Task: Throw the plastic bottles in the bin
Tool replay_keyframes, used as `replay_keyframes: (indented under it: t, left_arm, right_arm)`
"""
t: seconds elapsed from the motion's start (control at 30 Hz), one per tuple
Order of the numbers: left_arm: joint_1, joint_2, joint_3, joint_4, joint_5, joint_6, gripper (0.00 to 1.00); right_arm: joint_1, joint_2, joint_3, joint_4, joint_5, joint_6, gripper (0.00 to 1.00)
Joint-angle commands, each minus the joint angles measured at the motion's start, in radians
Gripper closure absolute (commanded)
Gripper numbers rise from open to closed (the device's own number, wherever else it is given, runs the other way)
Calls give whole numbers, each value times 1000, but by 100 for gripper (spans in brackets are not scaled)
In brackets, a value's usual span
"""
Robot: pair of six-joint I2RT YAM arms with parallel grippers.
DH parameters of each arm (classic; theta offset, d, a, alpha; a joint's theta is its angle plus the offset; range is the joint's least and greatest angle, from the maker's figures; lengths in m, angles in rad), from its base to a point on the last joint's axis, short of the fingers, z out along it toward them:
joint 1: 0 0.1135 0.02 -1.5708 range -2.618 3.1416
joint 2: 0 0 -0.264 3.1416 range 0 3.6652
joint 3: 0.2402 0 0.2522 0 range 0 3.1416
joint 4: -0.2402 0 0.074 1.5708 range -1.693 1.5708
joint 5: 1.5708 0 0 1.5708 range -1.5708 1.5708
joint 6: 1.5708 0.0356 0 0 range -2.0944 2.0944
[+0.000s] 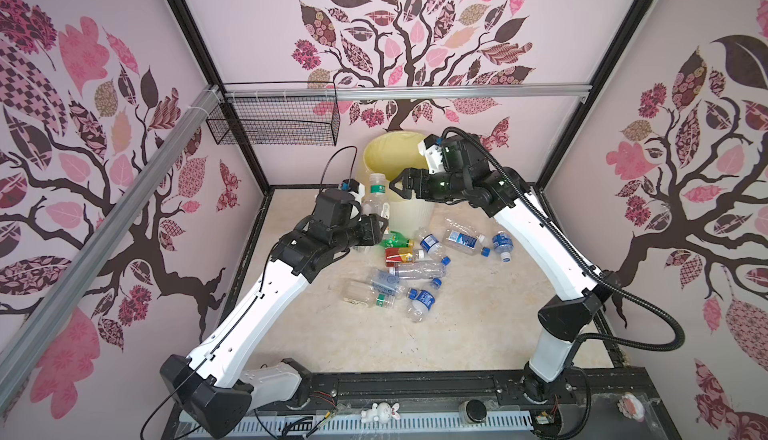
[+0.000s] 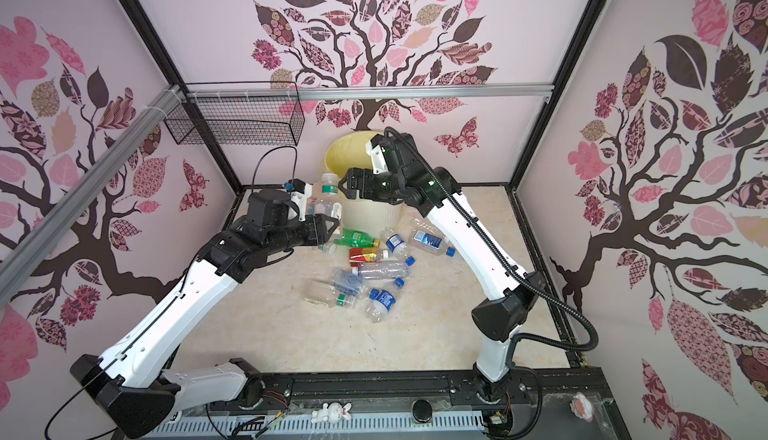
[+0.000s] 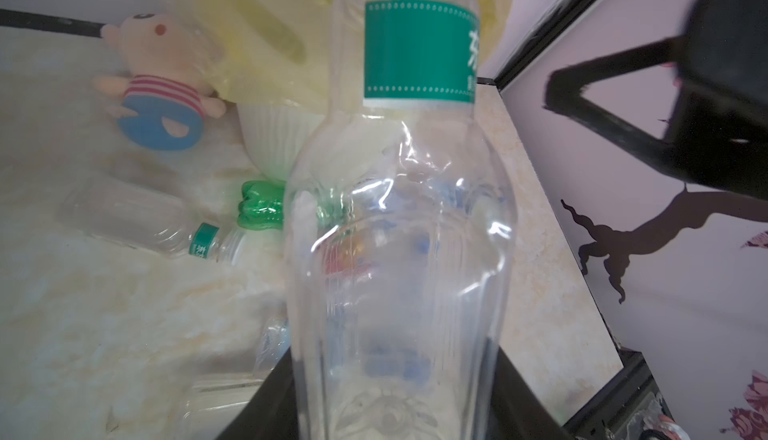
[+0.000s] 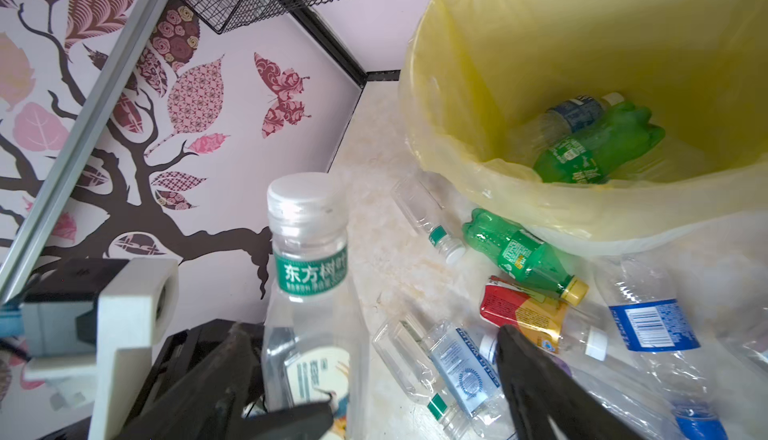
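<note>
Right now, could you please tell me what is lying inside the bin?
In the bin, a green bottle lies against a clear blue-labelled bottle. The liner's near rim hides the rest of the bottom, so more may lie there.

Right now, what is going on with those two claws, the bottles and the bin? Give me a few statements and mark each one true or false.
1. The left gripper is shut on a clear plastic bottle with a green neck label and a white cap. True.
2. The round cream-white ribbed plastic bin has no bottles inside. False: a green bottle and a blue-labelled clear bottle lie in it.
3. The right gripper is clamped on a bottle. False: its jaws stand open, gripping nothing.
4. A red-labelled bottle lies outside the bin. True.
</note>
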Motion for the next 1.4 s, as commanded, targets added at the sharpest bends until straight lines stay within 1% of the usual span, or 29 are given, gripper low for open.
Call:
replay_keyframes:
  t: [0.0, 0.13, 0.2, 0.4, 0.47, 0.5, 0.57, 0.63, 0.7, 0.8, 0.9, 1.03, 1.1, 1.2, 1.23, 1.3, 1.37]
  left_arm:
    - [-51, 27, 73, -23, -38, 39, 51]
    - [-91, 33, 81, -14, -42, 36, 50]
    - [-110, 30, 81, -6, -52, 36, 50]
    - [-122, 23, 86, 1, -40, 38, 50]
    - [-122, 21, 85, 0, -41, 40, 49]
    - [-122, 22, 85, -2, -42, 41, 49]
    - [-122, 21, 87, -4, -39, 38, 46]
    - [-122, 22, 90, -5, -38, 35, 41]
    - [-122, 31, 111, -19, -47, 34, 38]
    - [-122, 44, 157, -55, -71, 53, 29]
    - [-122, 60, 219, -99, -93, 74, 20]
    - [-122, 78, 291, -142, -120, 75, 4]
    - [-122, 89, 326, -152, -125, 83, 3]
    - [-122, 122, 408, -170, -147, 103, 3]
    - [-122, 136, 436, -173, -157, 111, 3]
    - [-122, 163, 493, -176, -175, 113, 3]
    - [-122, 187, 532, -173, -206, 105, 3]
  right_arm:
    - [3, 20, 39, -35, -40, 6, 10]
    - [2, 10, 22, -22, -46, 6, 12]
    - [2, 6, 22, -18, -36, 5, 15]
    - [1, 1, -19, 7, -38, 13, 33]
    - [2, -1, -20, 10, -33, 13, 42]
    - [3, -2, -20, 11, -30, 12, 45]
    - [1, -5, -15, 16, -25, 10, 56]
    - [2, -4, -3, 16, -19, 9, 63]
    - [1, -4, 11, 16, -4, 4, 67]
    - [-9, 1, 83, 9, 35, -17, 68]
    - [-37, 27, 193, -23, 90, -36, 68]
    - [-94, 48, 310, -17, 137, -40, 69]
    - [-114, 45, 332, 18, 173, -48, 69]
    - [-122, 15, 329, 113, 261, -88, 69]
    - [-122, 1, 319, 158, 295, -105, 69]
    - [-124, -33, 287, 253, 379, -135, 65]
    - [-122, -85, 221, 397, 466, -170, 67]
